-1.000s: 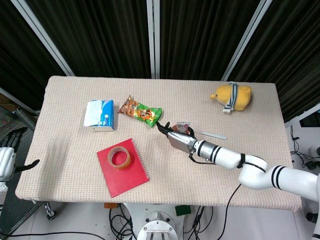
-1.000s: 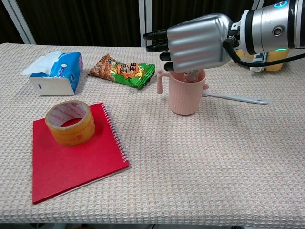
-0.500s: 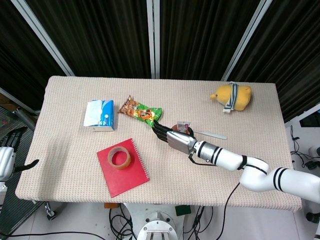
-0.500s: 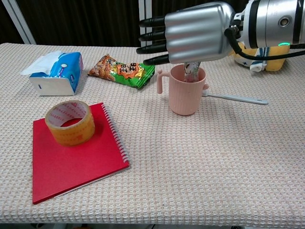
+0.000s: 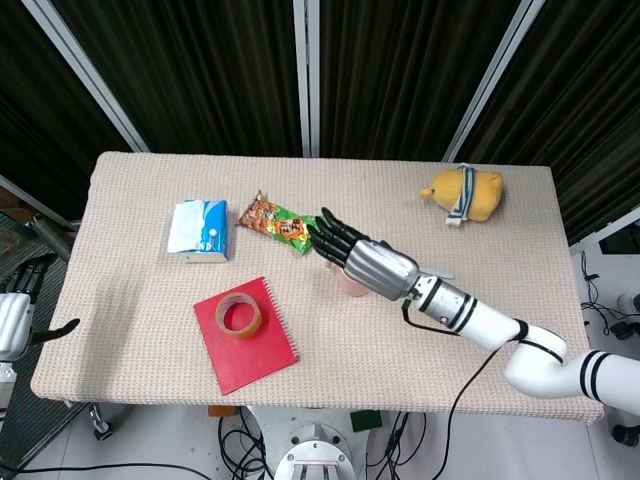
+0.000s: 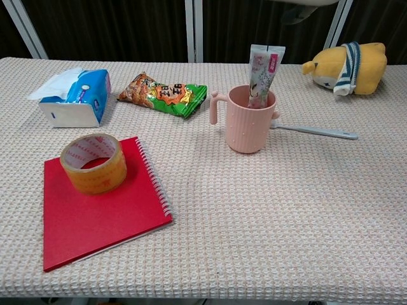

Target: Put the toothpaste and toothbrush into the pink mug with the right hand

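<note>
The pink mug (image 6: pixel 247 128) stands mid-table with the toothpaste tube (image 6: pixel 263 72) upright inside it, leaning on the far rim. A toothbrush (image 6: pixel 312 131) lies flat on the cloth just right of the mug. In the head view my right hand (image 5: pixel 360 260) hovers above the mug with fingers spread and nothing in it, hiding all but a bit of the mug (image 5: pixel 351 289). The chest view shows only a sliver of that hand at the top edge. My left hand (image 5: pixel 14 303) hangs off the table's left end, fingers apart and empty.
A blue tissue pack (image 6: pixel 74 95) and a green snack bag (image 6: pixel 163 94) lie at the back left. A tape roll (image 6: pixel 93 162) sits on a red notebook (image 6: pixel 102 219) at the front left. A yellow plush toy (image 6: pixel 350 62) is at the back right.
My right hand has lifted up and away from the mug, its fingers opening, and has nearly left the chest view. The toothpaste now stands free in the mug.
</note>
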`<state>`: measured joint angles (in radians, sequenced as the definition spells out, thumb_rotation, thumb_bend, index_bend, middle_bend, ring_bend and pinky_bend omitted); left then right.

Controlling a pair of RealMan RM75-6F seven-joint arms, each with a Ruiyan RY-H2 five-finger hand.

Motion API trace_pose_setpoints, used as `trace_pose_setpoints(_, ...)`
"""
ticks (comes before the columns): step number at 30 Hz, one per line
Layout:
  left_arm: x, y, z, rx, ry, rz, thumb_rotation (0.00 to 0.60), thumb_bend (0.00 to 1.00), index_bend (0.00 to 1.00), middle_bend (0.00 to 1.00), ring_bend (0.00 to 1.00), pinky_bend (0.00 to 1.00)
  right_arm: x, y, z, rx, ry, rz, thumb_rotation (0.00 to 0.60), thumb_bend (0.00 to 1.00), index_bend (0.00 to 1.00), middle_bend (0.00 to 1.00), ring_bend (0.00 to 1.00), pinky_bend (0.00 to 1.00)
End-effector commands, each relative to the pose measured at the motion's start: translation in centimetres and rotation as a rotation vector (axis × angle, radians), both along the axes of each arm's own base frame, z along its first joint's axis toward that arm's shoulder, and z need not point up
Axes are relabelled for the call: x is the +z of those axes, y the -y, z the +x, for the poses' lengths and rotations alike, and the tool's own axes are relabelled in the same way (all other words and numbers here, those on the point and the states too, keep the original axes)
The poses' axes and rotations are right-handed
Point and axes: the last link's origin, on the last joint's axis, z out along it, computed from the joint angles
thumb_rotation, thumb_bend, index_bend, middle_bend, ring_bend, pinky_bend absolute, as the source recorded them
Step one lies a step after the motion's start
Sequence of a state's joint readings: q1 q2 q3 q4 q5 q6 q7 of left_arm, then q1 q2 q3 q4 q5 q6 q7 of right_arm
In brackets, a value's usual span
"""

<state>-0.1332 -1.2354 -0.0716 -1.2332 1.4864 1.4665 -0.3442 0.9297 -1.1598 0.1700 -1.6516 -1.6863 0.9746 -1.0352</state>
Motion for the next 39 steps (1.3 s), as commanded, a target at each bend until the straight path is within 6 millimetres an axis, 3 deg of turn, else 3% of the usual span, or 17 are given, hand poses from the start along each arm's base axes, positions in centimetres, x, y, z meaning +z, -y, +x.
trace_pose_setpoints(1,0.0,0.0,0.2,-0.005,-0.001,0.001,0.594,0.08,0.10,0.11,0.10,0.22,2.0,0.5,-2.2,-0.179,0.225,-0.003,0.600,0.25,0.00,0.05,0.00,0.00)
trace_pose_setpoints(7,-0.4,-0.2,0.4,-0.007,-0.006,-0.010,0.595,0.08,0.10,0.11,0.10,0.22,2.4,1.2,-6.9,-0.580,0.514,0.050,0.600,0.25,0.03,0.12,0.00,0.00)
trace_pose_setpoints(12,-0.6,-0.3,0.4,-0.010,-0.017,-0.022,0.591,0.08,0.10,0.11,0.10,0.22,1.6,0.8,-9.3,-0.763,0.645,0.123,0.600,0.33,0.15,0.26,0.00,0.00)
trace_pose_setpoints(16,-0.7,-0.4,0.5,-0.014,-0.017,-0.023,0.591,0.08,0.10,0.11,0.10,0.22,0.5,0.2,-10.3,-0.883,0.672,0.167,0.600,0.33,0.23,0.33,0.05,0.00)
trace_pose_setpoints(20,-0.7,-0.5,0.6,-0.014,-0.017,-0.026,0.588,0.08,0.10,0.11,0.10,0.22,-0.7,-0.3,-11.4,-1.011,0.689,0.172,0.600,0.34,0.33,0.43,0.26,0.00)
trace_pose_setpoints(23,-0.9,-0.5,0.6,-0.013,-0.016,-0.030,0.590,0.08,0.10,0.11,0.10,0.22,-1.9,-0.1,-12.1,-1.076,0.688,0.150,0.600,0.36,0.36,0.46,0.31,0.02)
trace_pose_setpoints(26,-1.0,-0.4,0.5,-0.011,-0.020,-0.034,0.592,0.08,0.10,0.11,0.10,0.22,-3.1,0.1,-12.5,-1.141,0.678,0.148,0.600,0.38,0.37,0.46,0.31,0.07)
trace_pose_setpoints(32,-0.7,-0.5,0.2,0.000,-0.003,-0.019,0.592,0.08,0.10,0.11,0.10,0.22,-5.1,0.6,-12.5,-1.227,0.635,0.158,0.600,0.48,0.44,0.46,0.30,0.08)
trace_pose_setpoints(39,-0.9,-0.4,0.0,0.006,-0.021,-0.022,0.599,0.08,0.10,0.11,0.10,0.22,-7.4,0.8,-13.3,-1.254,0.547,0.139,0.600,0.48,0.48,0.45,0.27,0.07)
